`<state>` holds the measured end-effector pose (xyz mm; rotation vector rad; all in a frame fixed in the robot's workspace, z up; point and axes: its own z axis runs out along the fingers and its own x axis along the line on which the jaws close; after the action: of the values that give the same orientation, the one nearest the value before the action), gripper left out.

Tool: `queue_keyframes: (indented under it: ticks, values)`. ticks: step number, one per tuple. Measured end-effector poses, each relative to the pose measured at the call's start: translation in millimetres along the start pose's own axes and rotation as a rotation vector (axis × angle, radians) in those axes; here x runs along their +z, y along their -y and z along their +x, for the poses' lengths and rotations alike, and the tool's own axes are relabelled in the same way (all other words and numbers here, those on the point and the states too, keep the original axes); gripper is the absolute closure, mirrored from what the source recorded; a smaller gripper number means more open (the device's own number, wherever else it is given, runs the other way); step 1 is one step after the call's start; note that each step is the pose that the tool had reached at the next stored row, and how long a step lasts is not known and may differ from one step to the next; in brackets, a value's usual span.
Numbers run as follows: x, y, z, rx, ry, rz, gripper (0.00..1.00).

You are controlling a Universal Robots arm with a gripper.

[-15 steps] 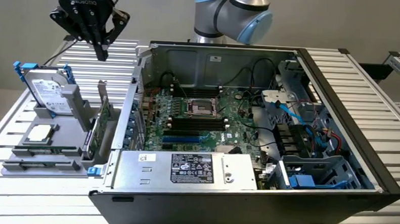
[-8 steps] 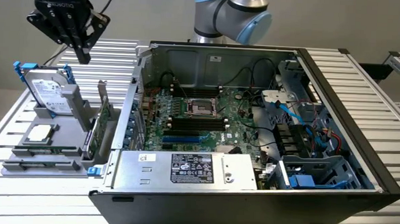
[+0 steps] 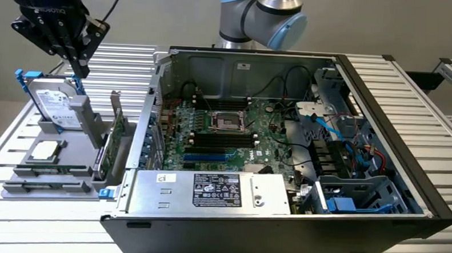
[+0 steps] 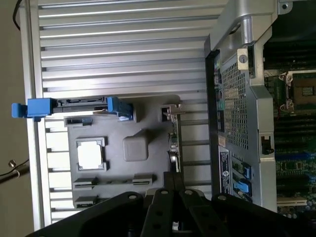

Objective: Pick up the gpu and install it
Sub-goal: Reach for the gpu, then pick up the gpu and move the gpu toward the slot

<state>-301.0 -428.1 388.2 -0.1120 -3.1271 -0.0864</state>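
The arm [image 3: 277, 0] is silver with light blue round caps [image 3: 280, 27]. The gripper [image 3: 81, 69] is black, with white letters and a black cable [image 3: 113, 4].

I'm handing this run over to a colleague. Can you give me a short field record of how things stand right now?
gripper: shut, empty, raised over the parts tray
gpu: on edge in the tray, beside the computer case, not installed
hard drive: propped in the tray
motherboard: exposed, case open
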Motion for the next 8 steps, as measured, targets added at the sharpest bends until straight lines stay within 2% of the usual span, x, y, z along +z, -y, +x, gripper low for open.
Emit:
queue_keyframes:
  ticks: [8]
  values:
    - [0.0, 0.0, 0.0, 0.0, 0.0, 0.0, 0.89]
